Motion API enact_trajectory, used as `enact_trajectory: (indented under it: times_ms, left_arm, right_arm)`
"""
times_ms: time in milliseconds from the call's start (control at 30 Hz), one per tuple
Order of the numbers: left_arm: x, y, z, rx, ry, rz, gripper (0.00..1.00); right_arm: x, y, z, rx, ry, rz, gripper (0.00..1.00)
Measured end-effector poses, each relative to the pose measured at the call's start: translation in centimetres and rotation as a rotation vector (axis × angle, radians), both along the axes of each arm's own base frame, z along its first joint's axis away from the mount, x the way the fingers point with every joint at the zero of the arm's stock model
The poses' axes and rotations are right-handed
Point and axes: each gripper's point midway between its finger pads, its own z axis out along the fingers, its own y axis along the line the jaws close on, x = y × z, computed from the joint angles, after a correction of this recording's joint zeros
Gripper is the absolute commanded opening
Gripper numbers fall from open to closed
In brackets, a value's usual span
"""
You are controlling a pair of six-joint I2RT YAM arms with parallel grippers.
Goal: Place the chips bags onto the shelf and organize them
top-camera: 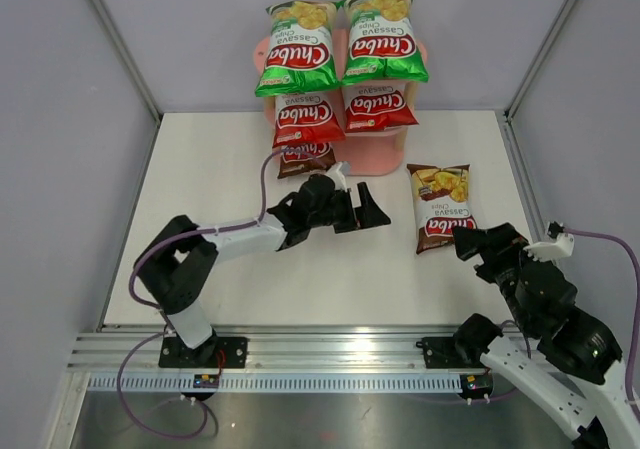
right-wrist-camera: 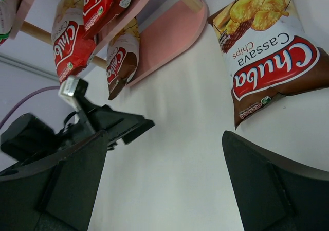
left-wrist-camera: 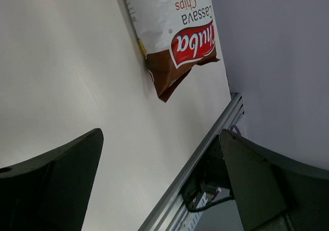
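Two end effectors [top-camera: 362, 217] [top-camera: 487, 241], both wide open.

Brown chips bag [left-wrist-camera: 177, 40] on white table [left-wrist-camera: 72, 76], end effector [left-wrist-camera: 160, 134] jaws apart

A white tabletop [top-camera: 220, 159], evenly lit, sits between plain pale grey walls [top-camera: 60, 119], with a ribbed aluminium rail [top-camera: 330, 346] along its near edge.

White table [top-camera: 215, 164]: pink shelf [top-camera: 380, 155] (rear edge), brown chips bag [top-camera: 442, 207] flat.
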Motion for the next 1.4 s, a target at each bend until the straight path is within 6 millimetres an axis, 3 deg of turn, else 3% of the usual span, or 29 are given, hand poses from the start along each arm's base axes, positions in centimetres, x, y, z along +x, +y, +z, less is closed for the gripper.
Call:
enact_trajectory:
  times_ms: [100,233,400,633,733,833,967,1000,1100,1133,1233,1400]
  left_arm:
    - [1.1,-3.7,-1.3,-0.010,0.030,-0.020,0.99]
    - [2.8,-8.3,-2.9,-0.018,0.054,-0.031,0.99]
    - [4.6,-12.2,-4.6,-0.027,0.076,-0.038,0.99]
    - [6.1,-16.4,-7.2,-0.065,0.121,-0.081,0.99]
    - [6.3,-17.0,-8.9,-0.044,0.149,-0.084,0.99]
    - [6.3,-17.6,-8.7,-0.044,0.155,-0.090,0.99]
    - [6.2,-18.6,-8.9,-0.054,0.152,-0.104,0.81]
    - [6.2,-19.0,-9.2,-0.056,0.151,-0.111,0.70]
    - [5.9,-19.7,-10.0,-0.075,0.158,-0.121,0.55]
    - [5.8,-19.9,-10.2,-0.084,0.159,-0.124,0.44]
    - [5.8,-20.5,-9.4,-0.129,0.147,-0.131,0.28]
    - [5.4,-20.8,-8.2,-0.199,0.096,-0.140,0.09]
  right_arm:
    - [-1.0,-0.9,0.9,-0.004,-0.017,0.004,1.00]
    - [-1.5,-1.5,0.2,-0.055,0.012,0.010,0.99]
    - [-2.0,-1.8,0.1,-0.082,0.022,0.023,0.99]
    - [-2.4,-1.8,0.7,-0.068,0.003,0.037,1.00]
    - [-2.5,-1.6,0.7,-0.062,0.004,0.053,1.00]
    - [-2.7,-1.5,0.8,-0.054,-0.001,0.061,0.99]
    - [-2.9,-1.5,1.0,-0.038,-0.011,0.070,0.99]
    - [-3.0,-1.5,1.0,-0.035,-0.012,0.072,1.00]
    - [-3.1,-1.4,1.1,-0.026,-0.016,0.076,0.99]
    - [-3.1,-1.4,1.1,-0.023,-0.017,0.077,1.00]
    - [-3.3,-1.4,1.3,-0.011,-0.025,0.084,0.99]
    - [-3.9,-1.8,1.4,0.018,-0.042,0.086,1.00]
